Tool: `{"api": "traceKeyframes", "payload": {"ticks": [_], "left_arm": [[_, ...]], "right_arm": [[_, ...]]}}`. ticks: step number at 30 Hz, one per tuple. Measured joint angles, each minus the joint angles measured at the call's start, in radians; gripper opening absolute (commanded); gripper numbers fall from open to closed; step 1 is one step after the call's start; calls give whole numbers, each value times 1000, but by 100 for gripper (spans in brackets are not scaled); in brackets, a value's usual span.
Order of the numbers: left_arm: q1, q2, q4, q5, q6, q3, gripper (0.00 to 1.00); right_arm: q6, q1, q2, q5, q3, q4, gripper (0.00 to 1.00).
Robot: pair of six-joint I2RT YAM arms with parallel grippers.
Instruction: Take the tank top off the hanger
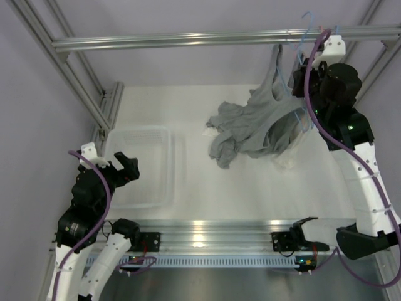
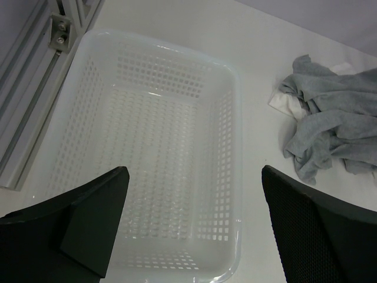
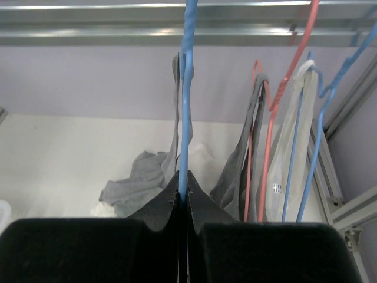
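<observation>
A grey tank top hangs by a strap from a blue hanger lifted clear of the top rail, and its body drapes down onto a grey heap of clothes on the table. My right gripper is up by the rail, shut on the blue hanger's wire. In the right wrist view the grey strap runs down just behind the wire. My left gripper is open and empty above the white basket, far from the garment; its wrist view shows the same.
A red hanger and a further blue hanger hang right of the held one, carrying a grey garment and a white one. The perforated basket is empty. The grey heap lies to its right. Aluminium frame posts stand at both sides.
</observation>
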Motion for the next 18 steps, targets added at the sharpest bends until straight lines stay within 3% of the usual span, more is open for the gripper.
{"api": "traceKeyframes", "payload": {"ticks": [11,18], "left_arm": [[0,3,0,6,5,0,99],[0,154,18,201,16,90,99]], "right_arm": [[17,-2,-100,-66,-188,162,0],[37,-3,-408,-209,-373,148,0]]}}
